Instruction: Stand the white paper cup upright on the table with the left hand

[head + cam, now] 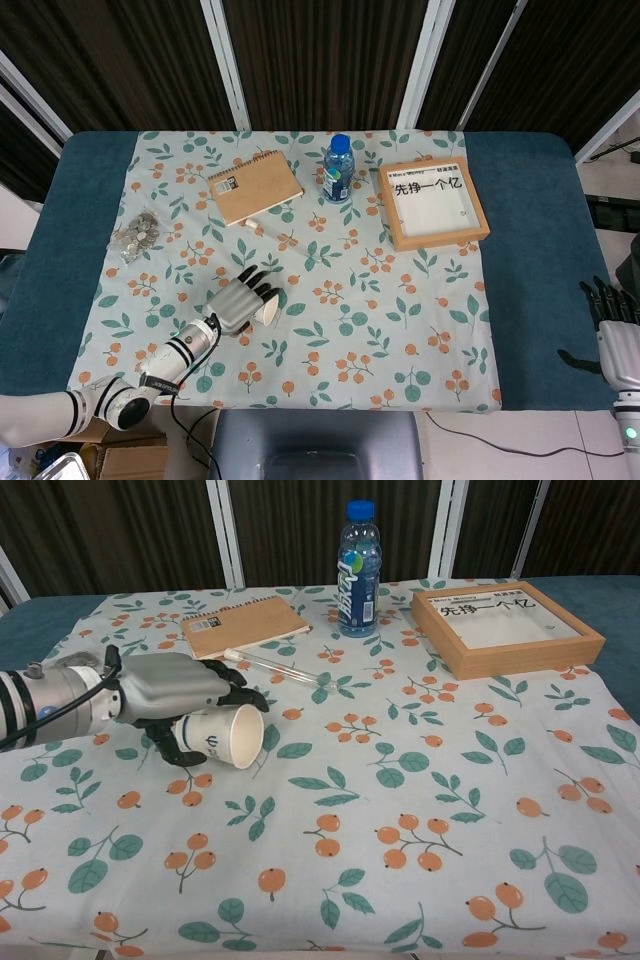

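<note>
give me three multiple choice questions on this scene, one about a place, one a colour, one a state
1. Where does the spiral notebook lie?
A. left of the water bottle
B. inside the wooden frame
C. under the right hand

2. What colour is the bottle's cap?
A. red
B. blue
C. white

3. How is the white paper cup?
A. upright
B. upside down
C. on its side

Answers: 1 A, the head view shows it left of the bottle. 2 B, blue in both views. 3 C, its mouth faces sideways, the left hand curled over it.
</note>
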